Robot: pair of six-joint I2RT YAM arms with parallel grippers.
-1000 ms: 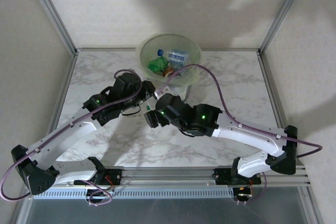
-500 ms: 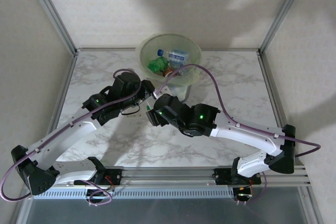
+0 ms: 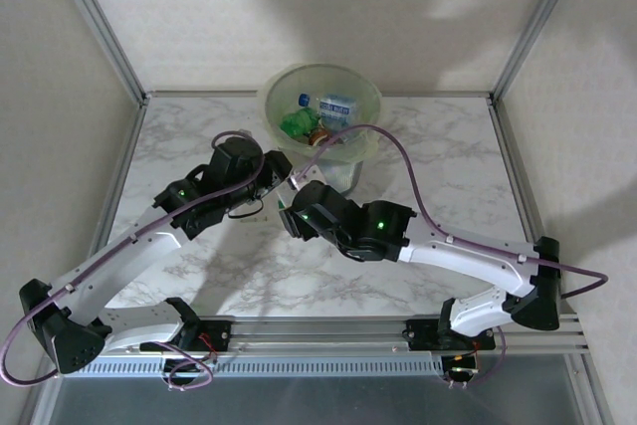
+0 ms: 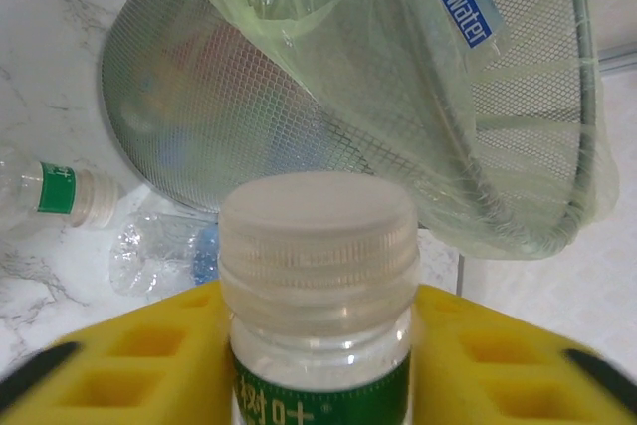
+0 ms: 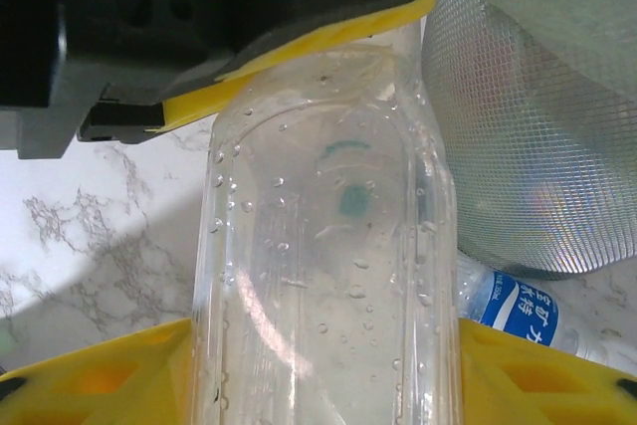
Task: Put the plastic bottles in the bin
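A clear plastic bottle (image 4: 317,276) with a white cap and a green label is held between both arms, just in front of the bin (image 3: 370,99). My left gripper (image 4: 318,385) is shut on its neck, a yellow pad against each side. My right gripper (image 5: 328,385) is shut on the bottle's clear body (image 5: 328,246), and the left gripper's black housing (image 5: 199,17) sits just beyond it. From above, the left gripper (image 3: 282,174) and right gripper (image 3: 292,208) meet nose to nose. The bin holds several bottles (image 3: 336,105).
The bin's mesh wall (image 4: 249,116) with its pale-green liner stands close ahead. At its foot lie a green-labelled bottle (image 4: 60,191), a crushed clear one (image 4: 164,251) and a blue-labelled one (image 5: 513,311). Metal frame posts (image 3: 100,27) flank the marble table (image 3: 448,156).
The right gripper has closed from wide open onto the bottle's body and otherwise barely moved. The left arm has barely moved.
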